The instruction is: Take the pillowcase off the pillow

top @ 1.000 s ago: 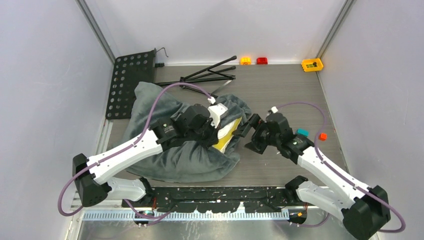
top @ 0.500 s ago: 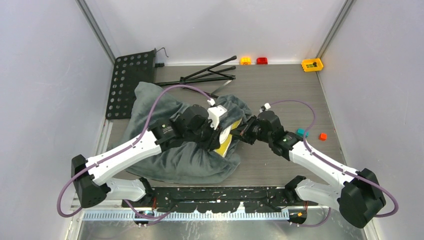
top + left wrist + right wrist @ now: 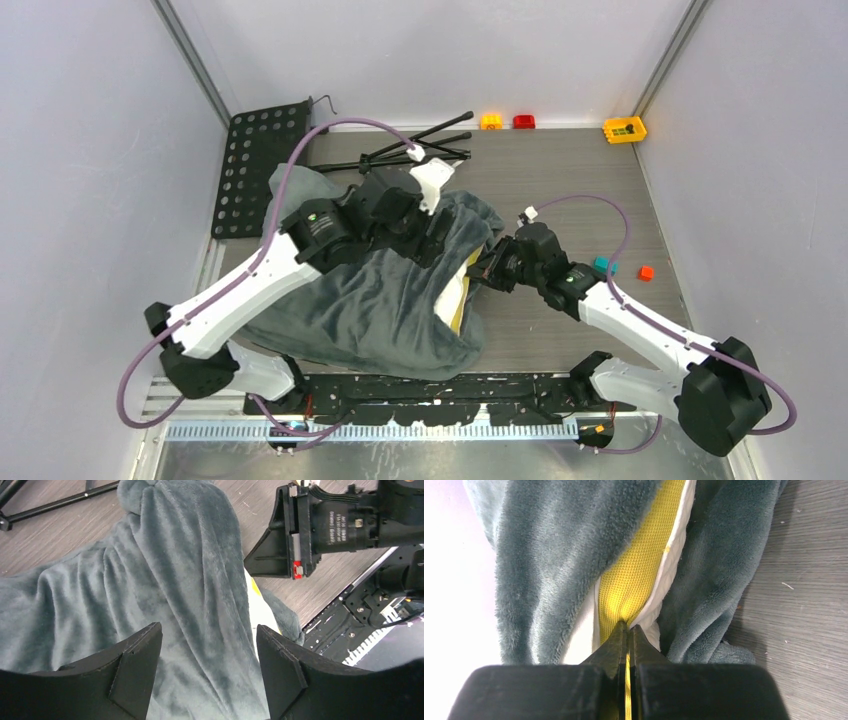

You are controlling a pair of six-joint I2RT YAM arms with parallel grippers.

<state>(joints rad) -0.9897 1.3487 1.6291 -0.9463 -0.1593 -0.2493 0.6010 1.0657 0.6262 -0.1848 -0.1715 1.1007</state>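
Note:
The dark grey-teal pillowcase [image 3: 360, 300] lies crumpled mid-table and still covers most of the pillow. Only the pillow's yellow and white edge [image 3: 455, 292] pokes out of the opening on the right. My right gripper [image 3: 483, 273] is at that opening, shut on the pillow's yellow band [image 3: 639, 570], with pillowcase fleece [image 3: 549, 545] on both sides of it. My left gripper [image 3: 207, 650] hovers open above the pillowcase folds [image 3: 165, 580], holding nothing; from above the left gripper [image 3: 432, 238] sits over the pillowcase's back edge.
A black perforated plate [image 3: 255, 165] and black folding stand legs [image 3: 410, 150] lie behind the pillowcase. Small bricks [image 3: 624, 128] sit at the back wall, and a teal block [image 3: 603, 265] and an orange block [image 3: 646, 272] lie right of my right arm. A black rail [image 3: 430, 385] runs along the near edge.
My right gripper shut on the pillow's yellow edge. My left gripper opened, letting go of the fabric, and rose toward the back; the pillowcase now covers more of the pillow.

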